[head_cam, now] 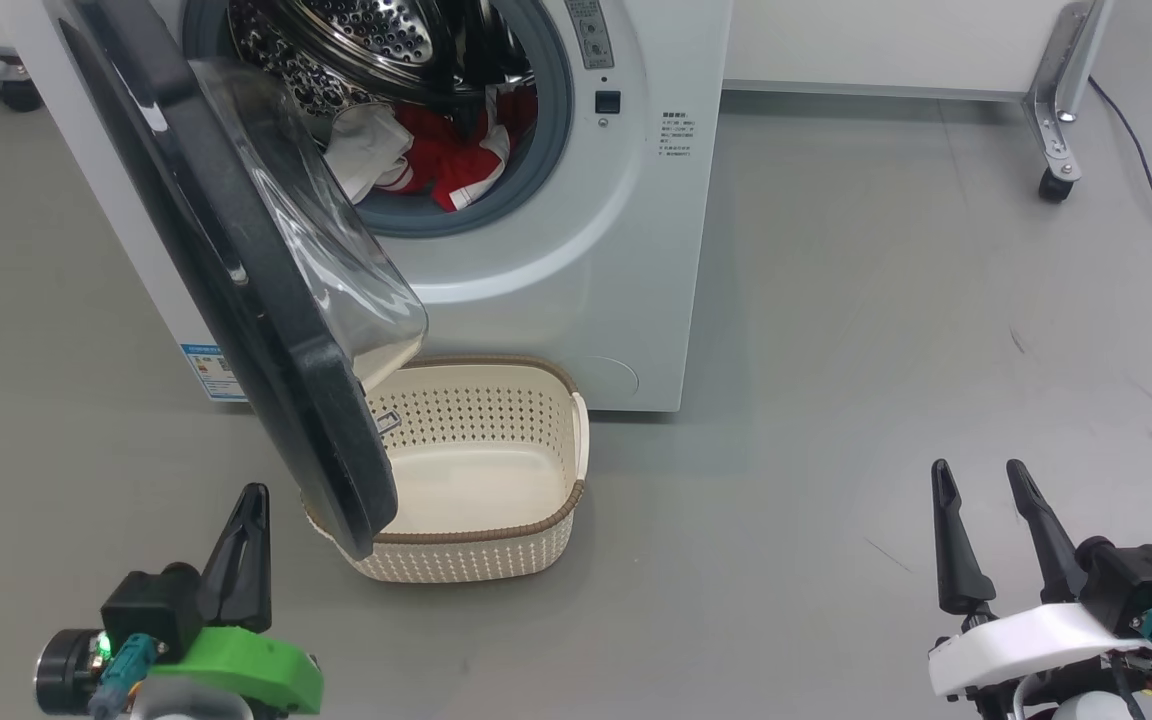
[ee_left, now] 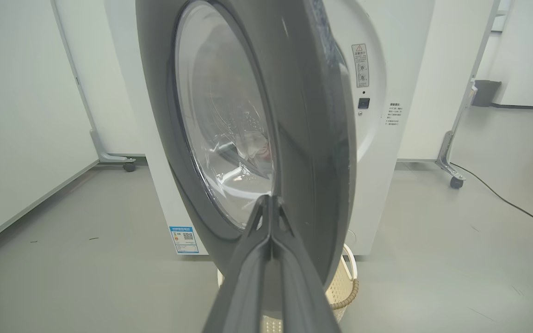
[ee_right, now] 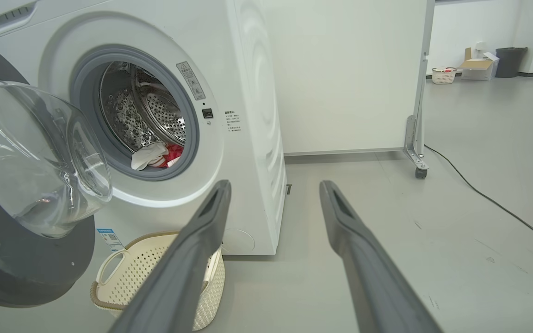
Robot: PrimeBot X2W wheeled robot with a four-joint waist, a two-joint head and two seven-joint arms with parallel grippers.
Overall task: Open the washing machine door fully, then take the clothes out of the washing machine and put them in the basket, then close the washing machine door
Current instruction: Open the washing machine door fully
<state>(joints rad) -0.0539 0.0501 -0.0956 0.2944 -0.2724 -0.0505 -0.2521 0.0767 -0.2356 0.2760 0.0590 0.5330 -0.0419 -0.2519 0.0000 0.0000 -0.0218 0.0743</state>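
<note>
The washing machine door (head_cam: pixel 281 380) stands only part-way open. Its black rim slants from the upper left of the head view down to the centre, and its glass bowl hangs over the basket (head_cam: pixel 481 565). I judge the first step unfinished: the door needs swinging wider. The clothes (head_cam: pixel 446 160) lie in the drum of the washing machine (head_cam: pixel 576 280) at top centre, the basket is empty, and closing comes last. My left jaws, at lower left, are pressed together on nothing, just below and left of the door's lower edge. In the left wrist view their fingers (ee_left: pixel 271 268) point at the rim, and I cannot tell whether they touch it. My right jaws, at lower right, gape wide and empty, well apart from the door
</note>
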